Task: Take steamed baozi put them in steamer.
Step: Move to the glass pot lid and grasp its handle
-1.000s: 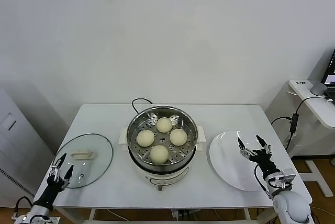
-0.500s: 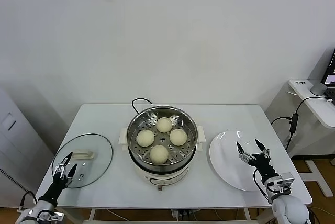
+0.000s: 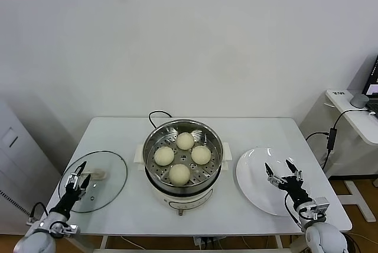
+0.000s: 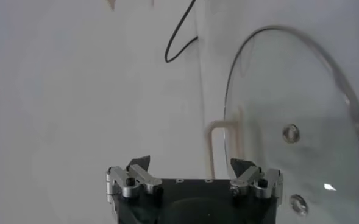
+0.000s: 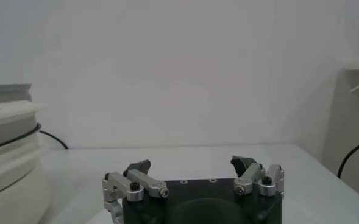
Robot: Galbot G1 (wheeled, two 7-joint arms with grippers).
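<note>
No lettering, label, brand or number is legible anywhere here; a small tag on the white side desk point(image 3: 348, 110) at the right is too tiny to read.

The steamer point(image 3: 183, 161) stands mid-table point(image 3: 260, 132) with the four steamed baozi point(image 3: 179, 174) in its tray, the glass lid point(image 3: 97, 181) lying flat to its left, the plate point(image 3: 260, 179) to its right, and a cord point(image 3: 158, 114) trailing behind it
</note>
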